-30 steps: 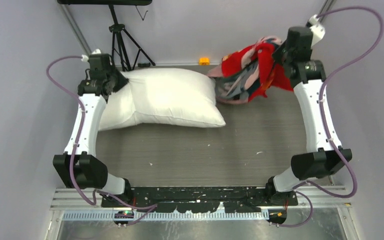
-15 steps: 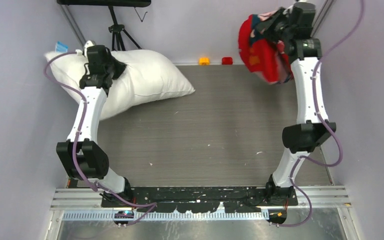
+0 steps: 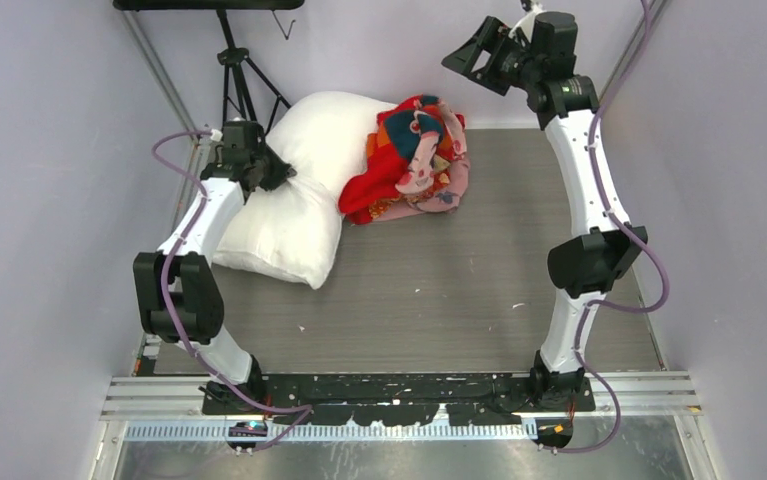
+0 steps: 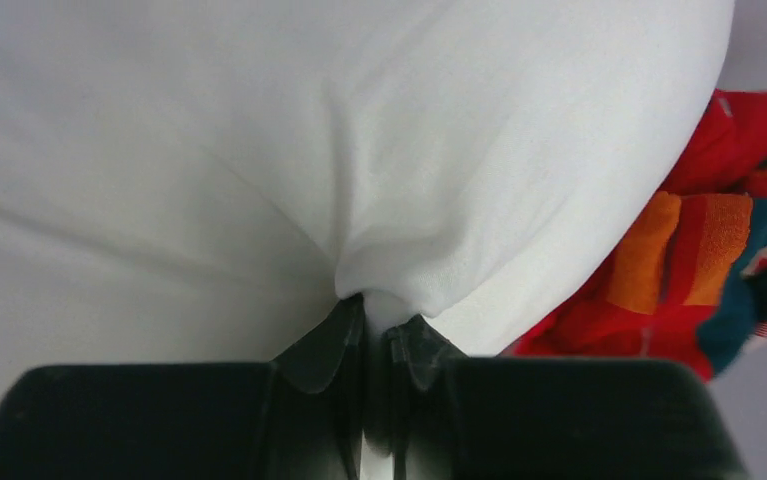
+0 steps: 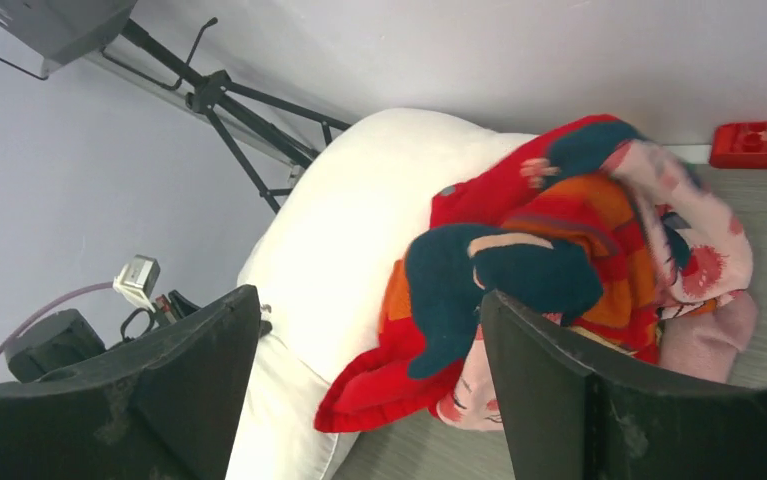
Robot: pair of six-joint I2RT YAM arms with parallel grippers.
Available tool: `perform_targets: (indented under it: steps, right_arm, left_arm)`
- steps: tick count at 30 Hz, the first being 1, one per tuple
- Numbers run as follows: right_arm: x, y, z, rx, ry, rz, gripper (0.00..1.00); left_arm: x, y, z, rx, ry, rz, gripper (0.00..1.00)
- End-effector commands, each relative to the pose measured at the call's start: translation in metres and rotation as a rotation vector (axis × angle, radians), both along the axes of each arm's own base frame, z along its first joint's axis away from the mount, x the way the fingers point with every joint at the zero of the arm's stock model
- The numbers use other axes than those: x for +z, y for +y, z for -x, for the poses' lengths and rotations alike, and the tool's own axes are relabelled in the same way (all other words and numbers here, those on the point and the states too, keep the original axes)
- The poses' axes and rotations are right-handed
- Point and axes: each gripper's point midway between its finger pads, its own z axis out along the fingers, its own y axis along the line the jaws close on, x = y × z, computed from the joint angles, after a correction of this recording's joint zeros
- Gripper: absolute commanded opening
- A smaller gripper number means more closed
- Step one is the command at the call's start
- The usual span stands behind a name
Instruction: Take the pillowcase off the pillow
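Two robot arms reach over a grey wood-grain surface (image 3: 439, 290), seen from above. The pillow (image 3: 294, 215), plump and plain white, lies at the far left, angled toward the back wall. The pillowcase (image 3: 411, 160) is fully off it, crumpled into a heap on the surface and pressed against the pillow's right side.

The overhead view only shows the left gripper (image 3: 259, 170) buried in the pillow's upper left edge. The left wrist view makes the grip clear: the fingers are pressed together on a small pinched fold of white fabric, with creases fanning out from it. The pillowcase peeks out past the pillow's right edge.

The right gripper (image 3: 479, 55) is raised high near the back wall. Its wrist view shows the fingers spread wide with nothing between them, looking down on both the pillow and the heap. That view also shows a black tripod (image 5: 249, 130) and a small red block (image 5: 756, 143) at the foot of the wall, which is hidden overhead.

The pillowcase is bright red with orange, teal and navy patches. Its faded pink underside is turned out in places. The print is too crumpled to read.
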Motion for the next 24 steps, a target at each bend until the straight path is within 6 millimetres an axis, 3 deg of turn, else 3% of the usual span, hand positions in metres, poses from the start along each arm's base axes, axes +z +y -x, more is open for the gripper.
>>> perform_targets:
  steps: [1,5,9,11,15,18,21,24]
  right_arm:
    - [0.043,-0.017,0.028,-0.026,-0.129,0.036,0.86]
    - [0.029,-0.037,0.039,-0.109,-0.125,0.111,0.87]
    - [0.034,-0.057,0.054,-0.194,-0.172,0.173,0.88]
    - [0.029,-0.065,0.061,-0.222,-0.189,0.204,0.88]
    - [0.025,-0.077,0.082,-0.265,-0.298,0.244,0.87]
    - [0.014,-0.093,0.101,-0.347,-0.355,0.245,0.87]
    - [-0.007,-0.112,0.116,-0.453,-0.324,0.216,0.87]
    - [-0.041,-0.115,0.128,-0.471,-0.297,0.199,0.86]
  left_arm:
    - [0.025,-0.019,-0.022,-0.084,-0.144,-0.047,0.21]
    - [0.035,-0.013,-0.012,-0.081,-0.166,-0.174,0.49]
    - [0.064,-0.008,0.004,-0.096,-0.216,-0.273,0.85]
    - [0.082,-0.002,0.016,-0.085,-0.250,-0.321,0.97]
    - [0.130,0.016,0.057,-0.050,-0.365,-0.447,1.00]
    - [0.139,0.023,0.087,-0.051,-0.414,-0.463,1.00]
    - [0.123,0.008,0.110,-0.109,-0.445,-0.383,1.00]
    - [0.093,0.012,0.129,-0.095,-0.439,-0.382,0.98]
